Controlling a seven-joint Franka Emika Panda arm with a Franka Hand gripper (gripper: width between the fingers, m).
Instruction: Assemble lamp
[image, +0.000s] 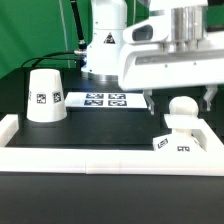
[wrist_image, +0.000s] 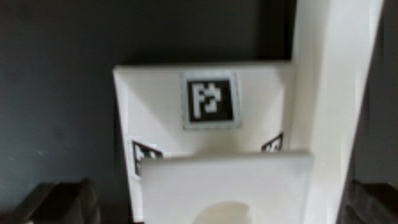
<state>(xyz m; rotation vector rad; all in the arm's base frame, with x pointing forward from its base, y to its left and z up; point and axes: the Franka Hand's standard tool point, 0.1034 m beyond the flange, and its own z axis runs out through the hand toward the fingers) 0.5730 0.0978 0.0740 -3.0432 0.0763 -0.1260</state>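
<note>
The white lamp base (image: 178, 142) lies at the exterior view's right, against the table's white rim, with tags on its sides. The ball-shaped bulb (image: 181, 108) stands on it. The tapered shade (image: 44, 95) stands mouth-down on the exterior view's left, apart from the rest. My gripper (image: 179, 103) hangs over the bulb, open, with one finger (image: 150, 103) on each side of the bulb's top and not touching it. In the wrist view the base (wrist_image: 210, 100) with its tag fills the middle, the bulb (wrist_image: 228, 185) sits between the dark fingers (wrist_image: 63, 200).
The marker board (image: 105, 99) lies flat behind the middle of the black table. The raised white rim (image: 90, 157) borders the table in front and at the sides; it shows in the wrist view (wrist_image: 331, 70) right beside the base. The arm's pedestal (image: 103, 50) stands behind.
</note>
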